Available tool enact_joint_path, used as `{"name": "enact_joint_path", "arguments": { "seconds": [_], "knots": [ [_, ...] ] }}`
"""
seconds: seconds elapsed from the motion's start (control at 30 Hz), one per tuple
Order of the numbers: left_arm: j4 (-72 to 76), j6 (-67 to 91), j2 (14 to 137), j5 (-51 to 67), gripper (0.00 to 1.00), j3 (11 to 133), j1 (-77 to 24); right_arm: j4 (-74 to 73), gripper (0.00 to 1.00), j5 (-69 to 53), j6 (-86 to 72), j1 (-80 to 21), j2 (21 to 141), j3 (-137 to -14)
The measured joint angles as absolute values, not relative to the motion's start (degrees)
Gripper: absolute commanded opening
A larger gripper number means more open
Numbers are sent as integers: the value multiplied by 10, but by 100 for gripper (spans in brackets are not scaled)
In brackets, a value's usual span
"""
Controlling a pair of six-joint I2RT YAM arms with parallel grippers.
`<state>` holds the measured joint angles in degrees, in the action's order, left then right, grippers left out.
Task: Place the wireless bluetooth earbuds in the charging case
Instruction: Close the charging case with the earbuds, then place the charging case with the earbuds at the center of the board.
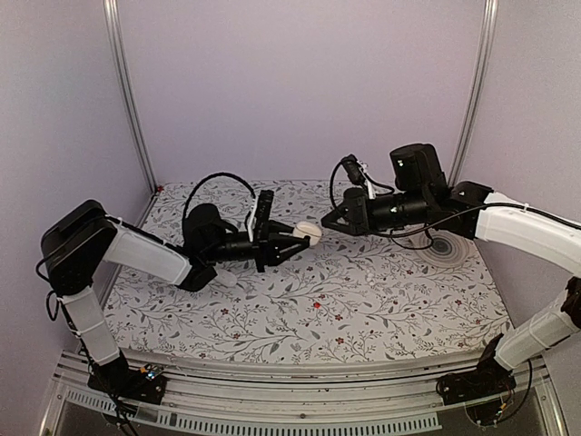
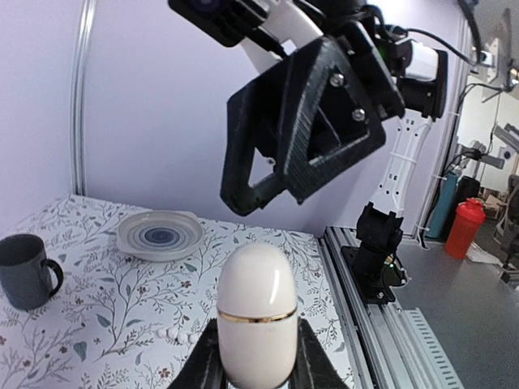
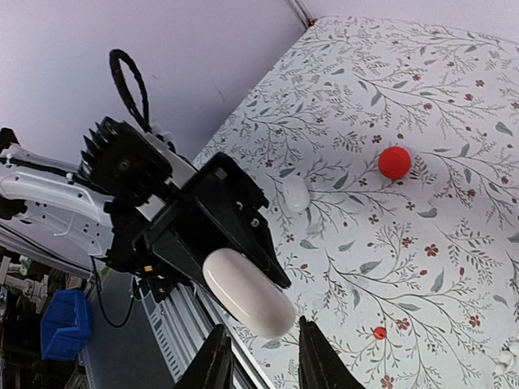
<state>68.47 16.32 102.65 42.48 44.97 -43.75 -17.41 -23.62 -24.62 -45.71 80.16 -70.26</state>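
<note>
Top view: the left pincer [image 1: 295, 236] is clamped on the charging case [image 1: 310, 230], holding it up off the table [image 1: 363, 300] near the middle. The right pincer [image 1: 329, 223] faces it from 3 o'clock, tips just beside the case. The striped plate [image 1: 449, 251] lies under the right arm at 3 o'clock, and the near rail at 6 o'clock is well apart from both pincers.

Left wrist view: the case stands upright between the left fingers [image 2: 312, 365]. A thin gold seam runs round it and no hollows show, so it looks shut. The right pincer hangs above it at 12 o'clock, jaws apart and holding nothing. Small white pieces [image 2: 174, 333], possibly the earbuds, lie on the table at 9 o'clock of the case, with a dark mug [image 2: 24, 271] further left.

Right wrist view: the right fingers [image 3: 215, 361] stand parted at 6 o'clock, the case just beyond their tips and not yet between them. A red ball [image 3: 394, 162] lies well apart at 2 o'clock.

My reading is that the step in hand is opening the lid. The next move calls for the right pincer to ease onto the half above the seam, without knocking the left fingers. There is open air all round the case, so room looks ample
</note>
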Motion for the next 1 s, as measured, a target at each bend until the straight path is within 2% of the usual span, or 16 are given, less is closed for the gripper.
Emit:
{"name": "enact_joint_path", "arguments": {
  "seconds": [0.3, 0.67, 0.83, 1.0],
  "knots": [
    [441, 268, 1067, 385, 0, 561, -429, -200, 32, -170, -279, -385, 800, -606],
    [301, 431, 1205, 360, 2, 614, -429, -180, 32, -156, -290, -381, 801, -571],
    [260, 478, 1235, 352, 16, 647, -429, -173, 33, -156, -291, -381, 801, -564],
    [230, 496, 1236, 338, 29, 652, -428, -165, 38, -156, -291, -381, 801, -557]
  ]
}}
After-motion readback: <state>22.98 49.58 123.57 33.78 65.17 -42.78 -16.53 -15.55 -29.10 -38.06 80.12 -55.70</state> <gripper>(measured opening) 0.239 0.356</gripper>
